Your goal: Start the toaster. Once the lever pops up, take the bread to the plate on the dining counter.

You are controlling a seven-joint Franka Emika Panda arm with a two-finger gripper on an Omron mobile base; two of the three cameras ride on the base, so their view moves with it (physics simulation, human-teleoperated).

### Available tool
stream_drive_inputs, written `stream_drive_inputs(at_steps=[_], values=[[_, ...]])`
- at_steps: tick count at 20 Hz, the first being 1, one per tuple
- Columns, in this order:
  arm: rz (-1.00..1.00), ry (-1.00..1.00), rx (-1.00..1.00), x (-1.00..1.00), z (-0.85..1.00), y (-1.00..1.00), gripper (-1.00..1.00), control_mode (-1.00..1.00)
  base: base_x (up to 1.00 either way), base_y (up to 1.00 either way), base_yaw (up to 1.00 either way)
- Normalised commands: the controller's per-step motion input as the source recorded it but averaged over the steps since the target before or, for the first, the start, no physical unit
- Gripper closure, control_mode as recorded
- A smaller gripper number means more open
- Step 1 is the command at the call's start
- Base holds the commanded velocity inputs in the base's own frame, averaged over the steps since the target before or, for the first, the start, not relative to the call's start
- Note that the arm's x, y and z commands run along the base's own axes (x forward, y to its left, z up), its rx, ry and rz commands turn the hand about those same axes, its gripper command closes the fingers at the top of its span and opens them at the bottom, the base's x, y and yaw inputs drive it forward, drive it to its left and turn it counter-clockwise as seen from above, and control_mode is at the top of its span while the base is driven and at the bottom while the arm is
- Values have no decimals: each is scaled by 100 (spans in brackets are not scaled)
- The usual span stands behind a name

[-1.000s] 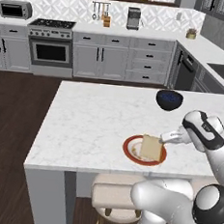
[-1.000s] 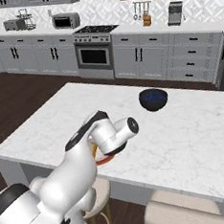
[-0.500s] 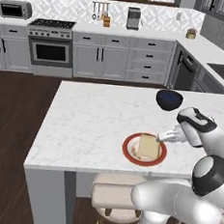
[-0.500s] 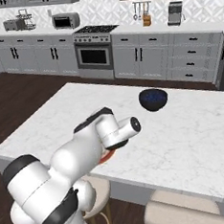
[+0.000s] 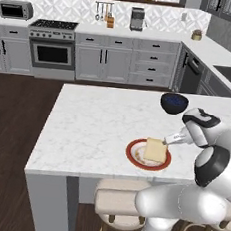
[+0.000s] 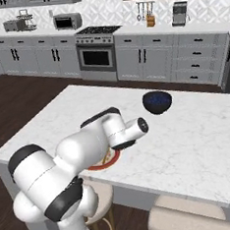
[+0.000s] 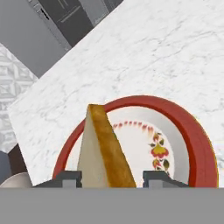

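Observation:
The bread (image 5: 155, 150) is a pale tan slice resting on the plate (image 5: 133, 157), which has a red-orange rim, near the front edge of the dining counter (image 5: 86, 124). Its far edge is tipped up toward my gripper (image 5: 168, 139). In the hand view the bread (image 7: 103, 148) stands on edge between the two fingertips of the gripper (image 7: 112, 178); the jaws are parted and a narrow gap shows beside the slice. The plate (image 7: 192, 131) shows a flower pattern. My arm hides most of the plate (image 6: 104, 163) in the right base view. The grey toaster (image 6: 19, 22) stands on the far back counter.
A dark blue bowl (image 5: 175, 102) sits on the island behind the plate, close to my forearm. Padded stools (image 5: 119, 198) stand under the counter's front edge. Stove (image 5: 52, 51) and grey cabinets line the back wall across dark wood floor.
The jaws have parted from the bread. The slice has come down onto the plate and leans there. The arm has shifted slightly.

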Motion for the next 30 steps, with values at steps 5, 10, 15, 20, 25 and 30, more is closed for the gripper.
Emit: stream_drive_inputs(at_steps=[5,10,15,20,25,30], values=[[-10,-10,-20,1,2,-8,-100,-100,0,0,0],[-9,-15,-20,1,38,0,-100,-100,0,0,0],[-11,-13,-20,-48,94,0,-100,-100,0,0,0],[-13,0,-11,-100,73,15,-100,-100,0,0,0],[-15,6,-11,-100,47,35,-100,-100,0,0,0],[-16,13,-7,-92,45,22,-100,-100,0,0,0]])
